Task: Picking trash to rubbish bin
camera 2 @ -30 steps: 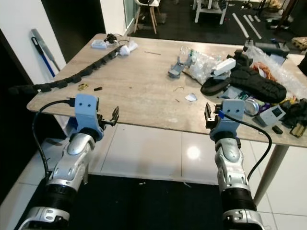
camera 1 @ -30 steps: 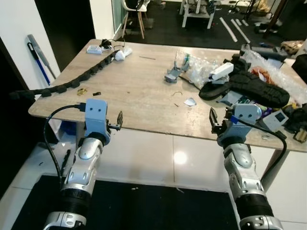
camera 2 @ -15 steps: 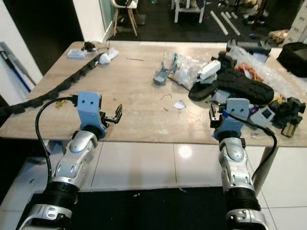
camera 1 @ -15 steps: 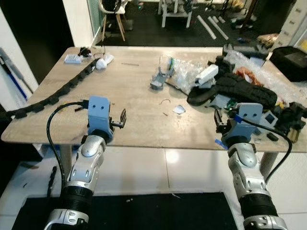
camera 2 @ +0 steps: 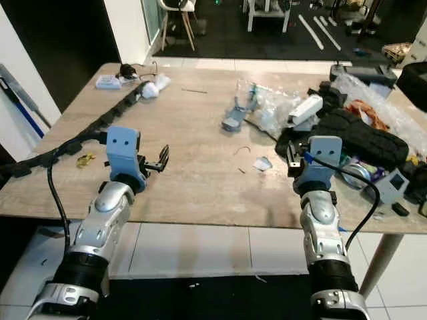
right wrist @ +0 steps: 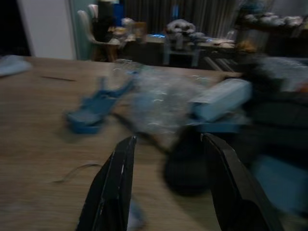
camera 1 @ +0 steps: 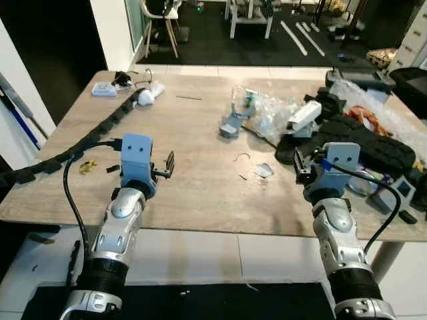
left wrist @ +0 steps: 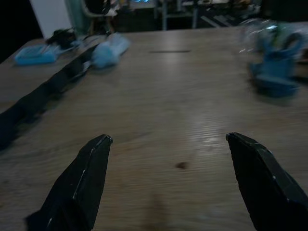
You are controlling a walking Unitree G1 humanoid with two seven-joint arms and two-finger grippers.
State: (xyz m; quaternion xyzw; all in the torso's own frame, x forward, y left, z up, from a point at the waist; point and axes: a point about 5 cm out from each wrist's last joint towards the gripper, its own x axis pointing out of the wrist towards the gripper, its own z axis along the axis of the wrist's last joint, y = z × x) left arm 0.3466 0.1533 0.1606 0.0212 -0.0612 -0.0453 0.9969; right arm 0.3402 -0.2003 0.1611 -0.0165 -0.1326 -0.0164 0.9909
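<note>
Black-fingered left gripper (camera 1: 167, 167) and right gripper (camera 1: 298, 168), both spread and empty, now hang over the worktop (camera 1: 193, 193) at lower frame; the robot has closed in. Crumpled plastic wrap (camera 1: 270, 113), likely trash, lies mid-frame beyond.

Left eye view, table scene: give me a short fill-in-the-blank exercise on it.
1. Both grippers, left gripper and right gripper, hold ____.
2. The long black cable chain lies on the robot's ____ side of the table.
3. The small white scrap lies nearer the ____ gripper.

Missing words: nothing; left; right
</note>
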